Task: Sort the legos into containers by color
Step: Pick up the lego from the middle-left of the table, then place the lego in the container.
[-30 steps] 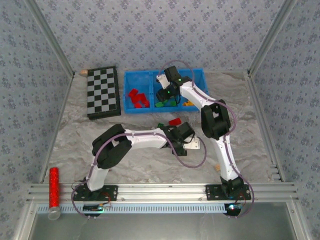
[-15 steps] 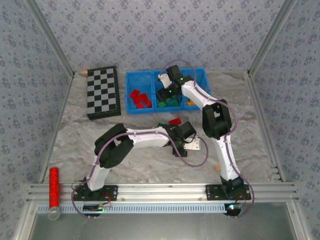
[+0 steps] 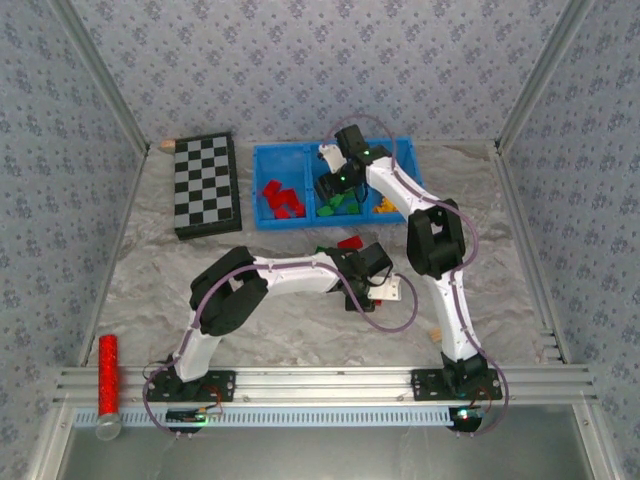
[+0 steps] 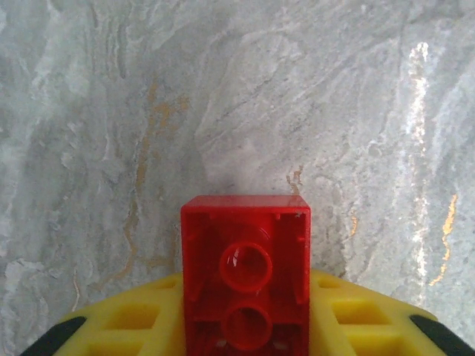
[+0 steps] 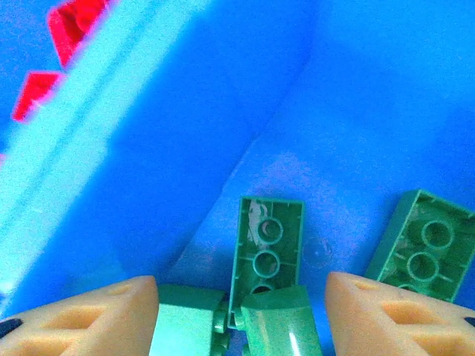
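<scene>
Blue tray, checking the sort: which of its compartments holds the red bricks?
The left compartment, beside the checkerboard: red bricks lie there. The middle one holds green bricks, the right one orange-yellow.

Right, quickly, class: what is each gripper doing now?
Left gripper: closed on a red lego brick.
Right gripper: open above green lego bricks in the blue tray.

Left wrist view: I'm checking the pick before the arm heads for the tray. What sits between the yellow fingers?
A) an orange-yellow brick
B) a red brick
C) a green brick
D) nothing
B: the left gripper is closed on a red brick, its hollow underside facing the camera, with the grey marbled table beyond.
</scene>
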{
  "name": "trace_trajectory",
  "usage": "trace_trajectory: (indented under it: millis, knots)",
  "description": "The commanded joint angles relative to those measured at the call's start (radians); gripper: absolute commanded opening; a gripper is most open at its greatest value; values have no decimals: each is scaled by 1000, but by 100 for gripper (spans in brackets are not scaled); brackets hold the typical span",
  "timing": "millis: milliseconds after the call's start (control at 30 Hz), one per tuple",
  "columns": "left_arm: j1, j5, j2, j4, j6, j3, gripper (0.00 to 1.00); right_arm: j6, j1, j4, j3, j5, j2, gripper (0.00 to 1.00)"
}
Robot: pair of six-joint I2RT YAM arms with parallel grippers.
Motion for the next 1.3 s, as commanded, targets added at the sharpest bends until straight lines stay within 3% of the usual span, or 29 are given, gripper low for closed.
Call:
trace_trajectory:
  millis: [0,167,433,733,867,1033,1267]
  knots:
    - [-9,56,37,-114,-6,-23,29,29,-4,-34,44,-28,-70,59]
    - [-9,70,26,-144,-20,-32,19,46,1,-39,43,-30,-77,50]
    - [-9,96,-29,-175,-71,-71,3,60,6,-33,35,-34,-125,48]
    - [44,173,-234,-164,-162,-126,0,85,-23,-34,-14,-30,-223,61]
    - [140,229,-367,-133,-224,-145,0,115,-48,-18,-64,-34,-276,62]
    - [352,272,-520,-61,-339,-150,0,175,-77,14,-180,-26,-357,62]
    - [582,222,-528,-43,-474,-63,0,296,-92,74,-404,-7,-482,62]
